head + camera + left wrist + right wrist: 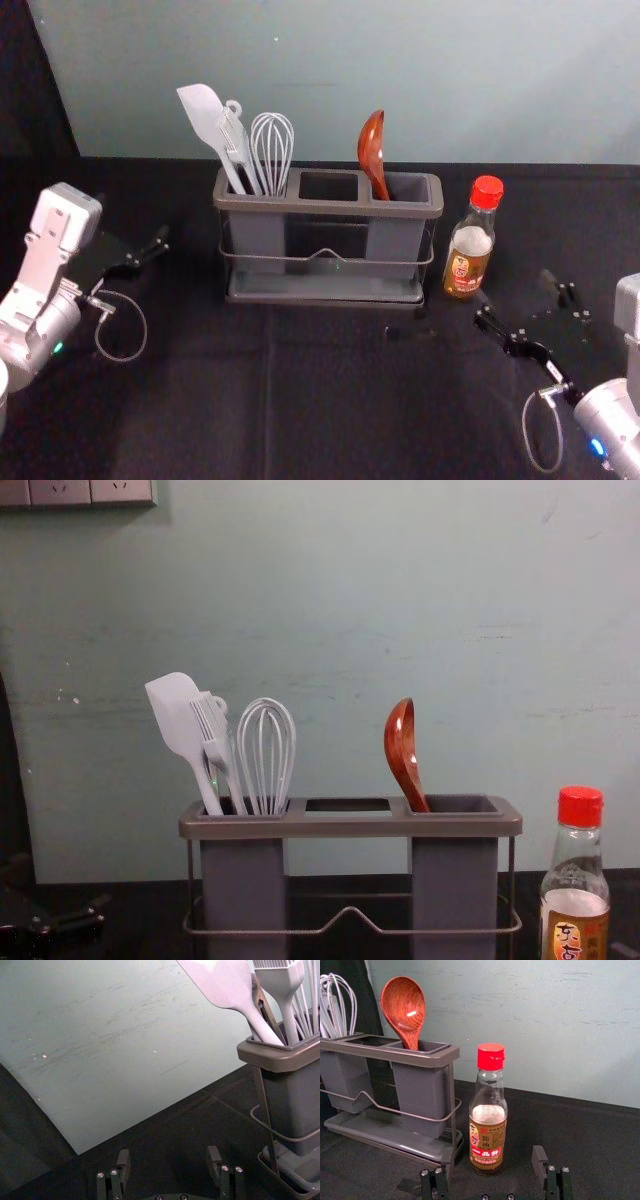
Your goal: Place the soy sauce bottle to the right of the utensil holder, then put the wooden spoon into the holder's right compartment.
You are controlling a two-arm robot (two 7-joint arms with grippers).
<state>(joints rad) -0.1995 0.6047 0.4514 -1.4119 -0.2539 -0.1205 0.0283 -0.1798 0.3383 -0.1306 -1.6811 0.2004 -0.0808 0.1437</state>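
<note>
Black cloth, seen first across the surface (330, 400), creased down the front. Found the right hand (516, 295) low on the right side of the head view, in front of the soy sauce bottle (469, 250) and slightly to its right, reaching inward. Saw its two fingers (538, 1160) spread well apart in the right wrist view. Found the left hand (132, 220) on the far left, well apart from the utensil holder (330, 208), likewise spread wide in the left wrist view.

Found the bottle upright on the surface, just to the right of the holder, not touching it. Noted its red cap (487, 192) and its label (487, 1142), turned toward the right wrist camera.

Next, saw the holder's tray (320, 288) and thin wire rail (290, 258), below a brownish rim. Found the wooden spoon (371, 145) in the right compartment (392, 240), bowl up and leaning toward the holder's middle. Counted a white spatula (203, 115), a brush (237, 140) and a whisk (273, 150) in the left compartment (257, 235), all handles down.

Behind everything, saw a pale grey-green wall (330, 60), scuffed in places, with a panel of sockets (75, 490) high at the left in the chest view.
</note>
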